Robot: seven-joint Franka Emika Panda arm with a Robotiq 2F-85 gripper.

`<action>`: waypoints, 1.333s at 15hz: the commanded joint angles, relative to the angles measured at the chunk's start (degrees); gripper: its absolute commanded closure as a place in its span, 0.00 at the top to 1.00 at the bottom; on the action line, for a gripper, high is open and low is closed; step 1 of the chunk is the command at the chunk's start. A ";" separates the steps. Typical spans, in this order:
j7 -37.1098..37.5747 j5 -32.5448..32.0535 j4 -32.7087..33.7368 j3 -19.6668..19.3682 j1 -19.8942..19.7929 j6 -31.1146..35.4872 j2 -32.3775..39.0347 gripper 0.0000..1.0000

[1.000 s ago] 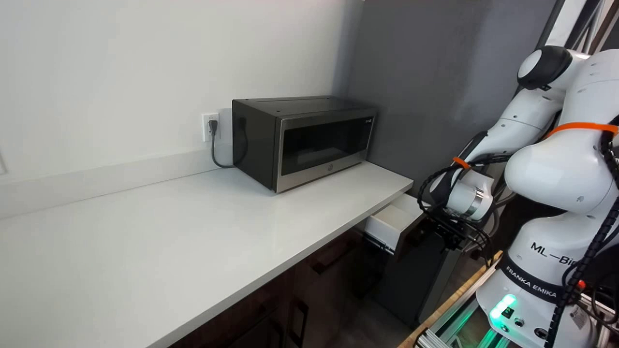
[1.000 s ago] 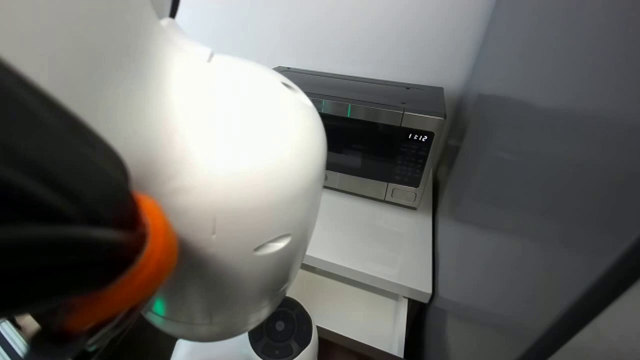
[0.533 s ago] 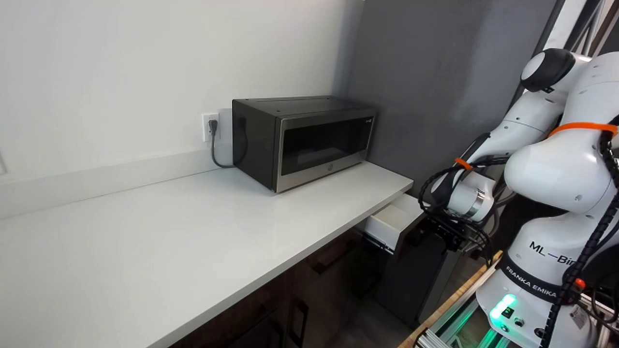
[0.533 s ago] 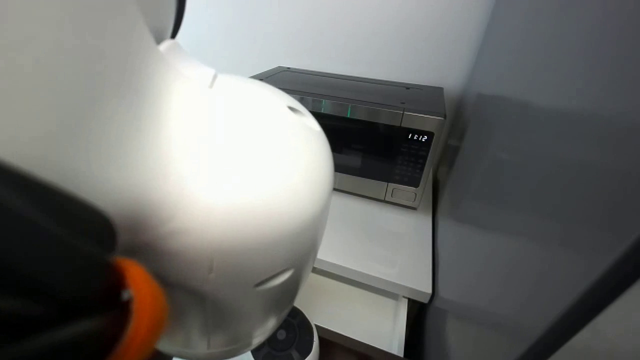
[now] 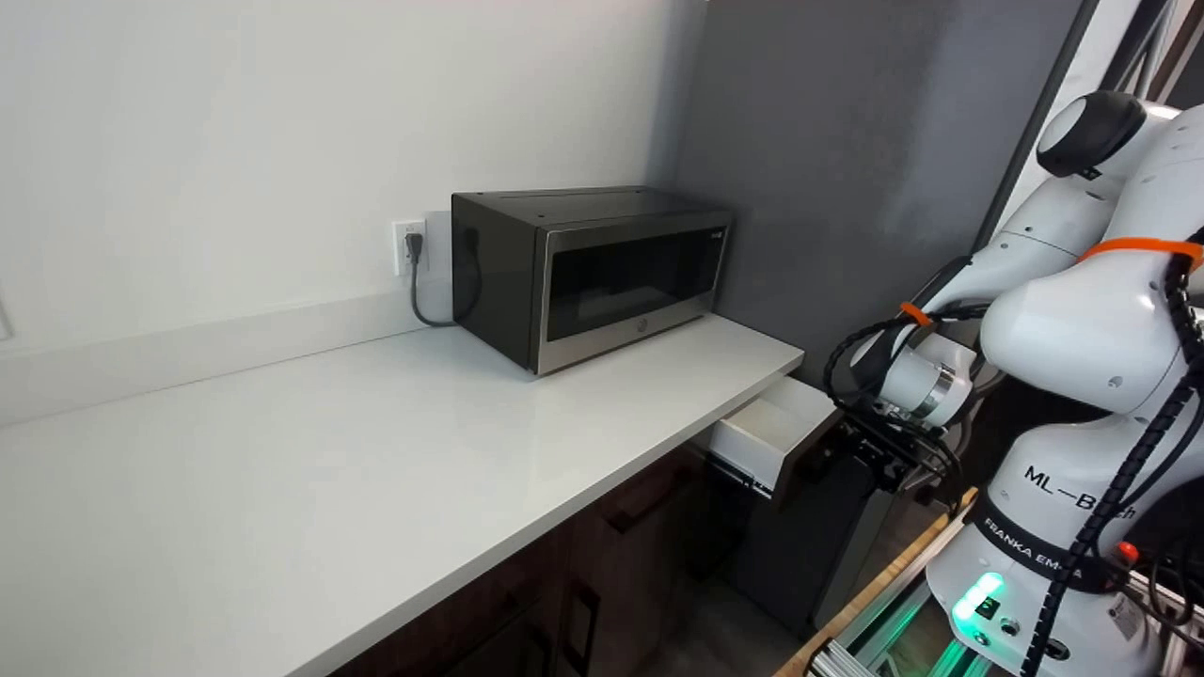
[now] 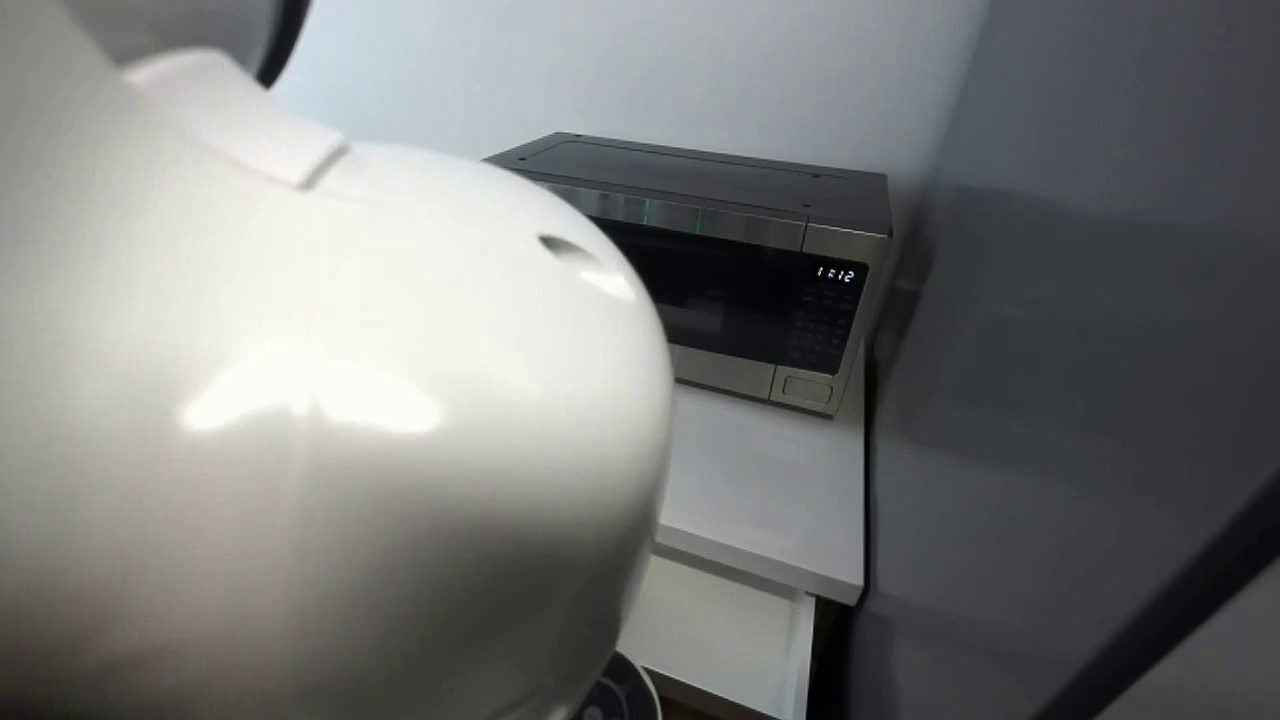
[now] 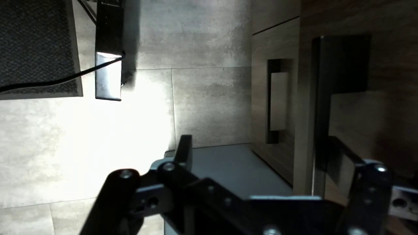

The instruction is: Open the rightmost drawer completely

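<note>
The rightmost drawer stands part-way out from under the counter. Its pale box and dark brown front (image 5: 807, 453) show in an exterior view, and its bare whitish inside (image 6: 725, 630) shows in an exterior view. In the wrist view, its brown front (image 7: 388, 71) is at the right with a dark bar handle (image 7: 321, 85). My gripper (image 7: 261, 145) is open, its fingers wide apart. The right finger reaches in behind the handle bar, on the panel side, and seems to touch it. The left finger stands free over the floor. The exterior views hide the fingertips.
A grey-black microwave (image 5: 630, 282) stands on the white counter (image 5: 357, 480). Dark brown cabinets with handles (image 5: 581, 625) are below. A tall grey panel (image 5: 809, 169) bounds the right side. The robot's base stands on a wood-edged stand (image 5: 879, 583) close to the drawer.
The arm has drawn back toward its base, away from the counter. The drawer has slid slightly farther out with it. In an exterior view the arm link now covers more of the picture.
</note>
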 commanded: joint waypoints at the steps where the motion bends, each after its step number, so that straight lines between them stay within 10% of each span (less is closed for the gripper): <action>1: 1.14 1.60 -1.33 4.57 -7.07 -2.35 -7.00 1.00; 20: -0.87 5.00 -2.34 14.21 -8.68 -11.04 -22.03 1.00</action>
